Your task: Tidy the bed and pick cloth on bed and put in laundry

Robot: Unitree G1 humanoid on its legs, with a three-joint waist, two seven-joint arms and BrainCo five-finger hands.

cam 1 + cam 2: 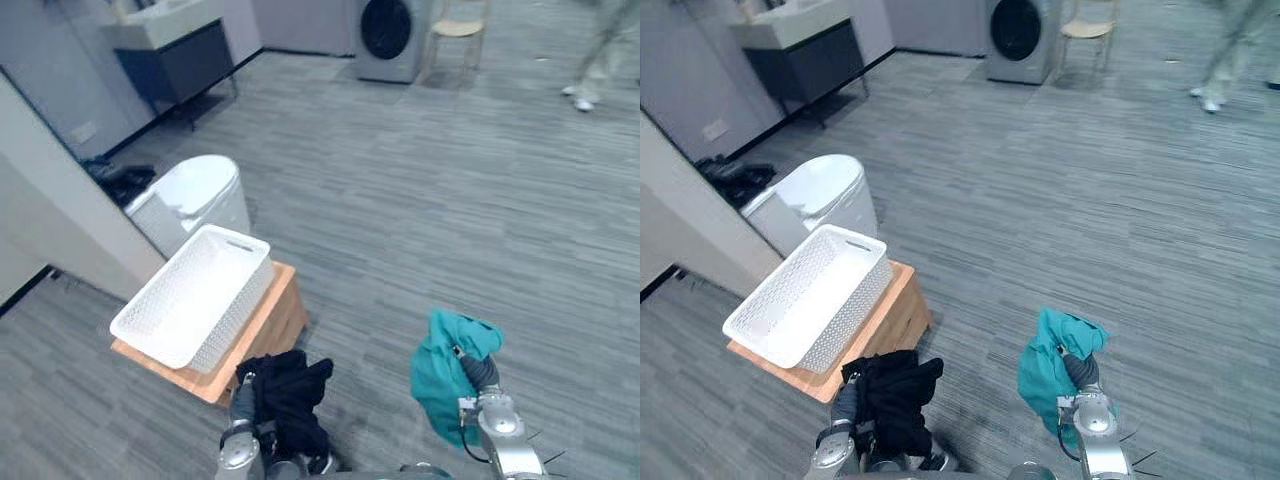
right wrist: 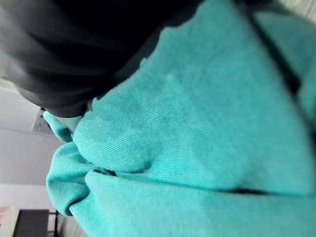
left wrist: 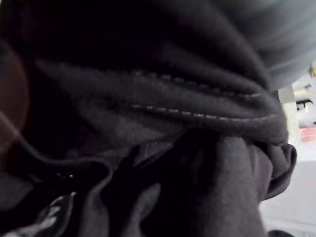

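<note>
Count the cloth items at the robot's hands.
2. A black crumpled garment hangs at the left hand, near the white plastic basket; a teal knitted garment hangs at the right hand. Others could be folded inside.

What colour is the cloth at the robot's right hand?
Teal, a plain knit. The cloth at the right hand shows best in the right wrist view.

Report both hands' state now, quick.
Left hand: wrapped in the black cloth; gripping it.
Right hand: wrapped in the teal cloth; gripping it.
</note>
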